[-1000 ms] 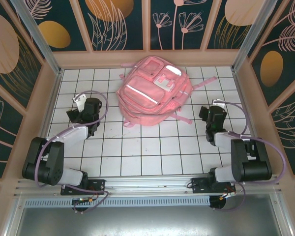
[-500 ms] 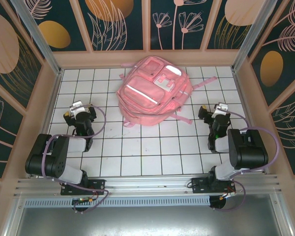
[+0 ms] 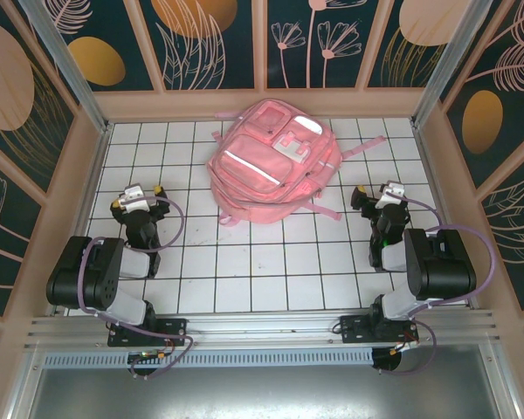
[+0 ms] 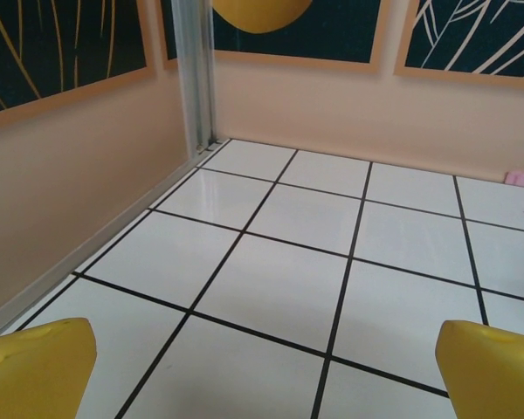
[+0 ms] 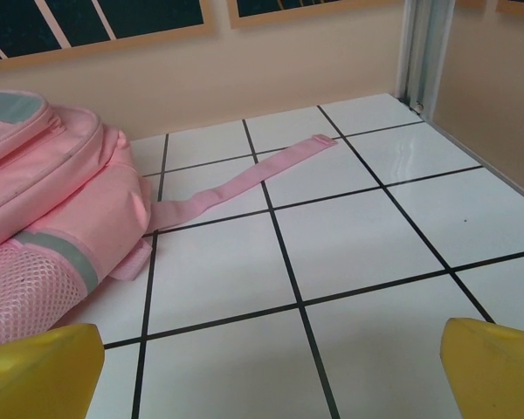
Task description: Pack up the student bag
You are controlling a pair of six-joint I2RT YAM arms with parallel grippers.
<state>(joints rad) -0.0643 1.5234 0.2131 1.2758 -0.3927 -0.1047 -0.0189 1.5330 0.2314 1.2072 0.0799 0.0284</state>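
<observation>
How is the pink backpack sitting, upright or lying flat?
Lying flat: the student bag rests on the tiled table, front pockets up, a strap stretched across the tiles.

The student bag (image 3: 273, 161) is pink cloth (strips (image 3: 249, 166) shiny) on glossy tiles (image 3: 271, 271).

Both arms are folded up close to their bases, with the wrists low and pointing forward. The left gripper (image 3: 137, 195) is wide open and empty, its yellow fingertips (image 4: 35, 371) far apart. The right gripper (image 3: 375, 194) is wide open and empty too.
</observation>
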